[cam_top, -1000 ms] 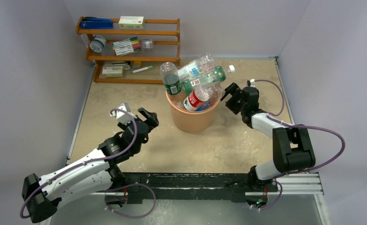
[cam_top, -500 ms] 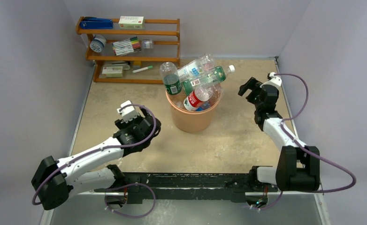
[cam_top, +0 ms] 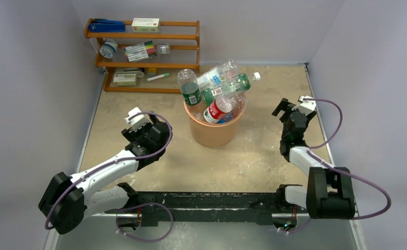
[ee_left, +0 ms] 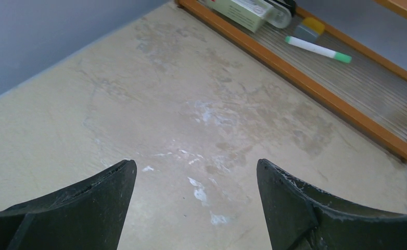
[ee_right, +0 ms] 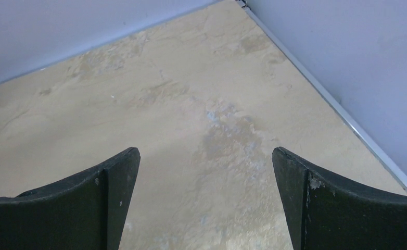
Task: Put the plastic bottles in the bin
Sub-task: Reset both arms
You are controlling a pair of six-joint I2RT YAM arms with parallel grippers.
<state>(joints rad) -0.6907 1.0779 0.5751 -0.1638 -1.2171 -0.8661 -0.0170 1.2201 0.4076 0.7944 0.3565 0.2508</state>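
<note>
The orange-peach bin [cam_top: 212, 134] stands mid-table, heaped above its rim with plastic bottles: a green-labelled one [cam_top: 190, 89] upright at the left, a green one [cam_top: 227, 85] lying across, a clear one [cam_top: 219, 71] on top and a red-labelled one [cam_top: 218, 108] at the front. My left gripper [cam_top: 137, 130] is open and empty, left of the bin, over bare table [ee_left: 196, 166]. My right gripper [cam_top: 285, 110] is open and empty, right of the bin, facing the far right corner [ee_right: 205, 151]. No bottle shows in either wrist view.
A wooden shelf [cam_top: 144, 65] with pens, boxes and a tape roll stands at the back left. Its bottom tray [ee_left: 347, 112] holds a green-capped marker [ee_left: 318, 49] and a box [ee_left: 245, 9]. Walls close the table on three sides. The arms' rail [cam_top: 217, 200] runs along the near edge.
My right gripper has drawn away from the bin's right rim, moving right and up. My left gripper has turned from facing the bin toward the shelf and shifted slightly left.
</note>
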